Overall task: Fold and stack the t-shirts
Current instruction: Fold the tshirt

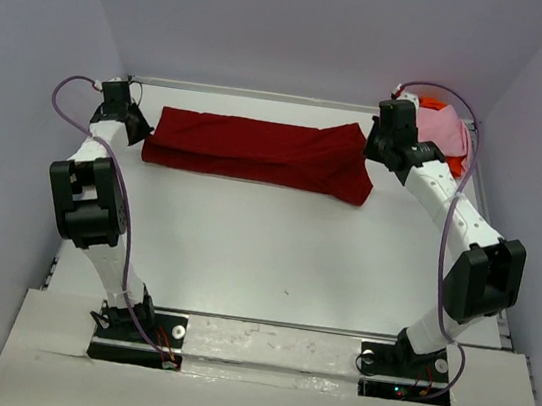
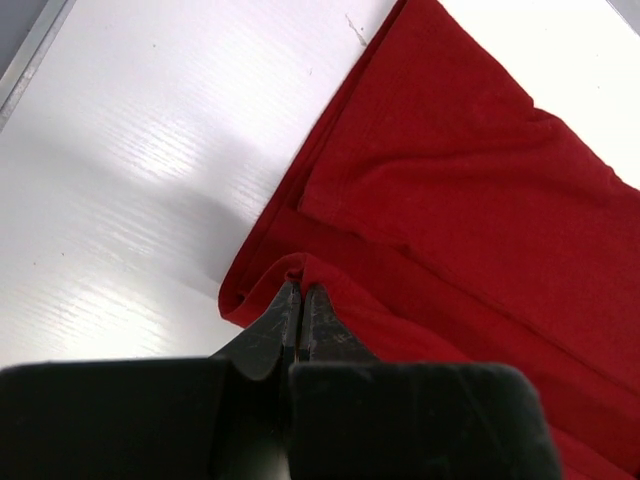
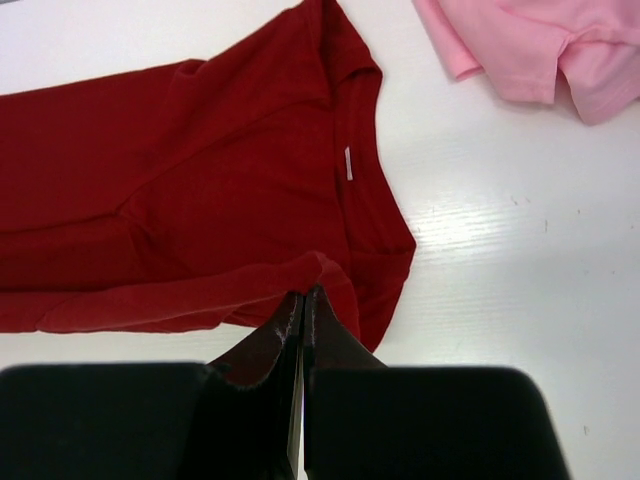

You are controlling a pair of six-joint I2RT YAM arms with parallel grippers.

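Nearby, pink shirt [image 3: 530, 50] heaped over orange shirt [image 1: 432, 104], beside red shirt [image 1: 258, 151].

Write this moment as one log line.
left gripper: shut on dark red t-shirt | right gripper: shut on its other end | pink t-shirt, orange t-shirt: far-right corner

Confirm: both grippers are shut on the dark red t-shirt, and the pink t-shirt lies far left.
No: the top external view shows the pink t-shirt far right. The left gripper and right gripper are shut on the dark red t-shirt.
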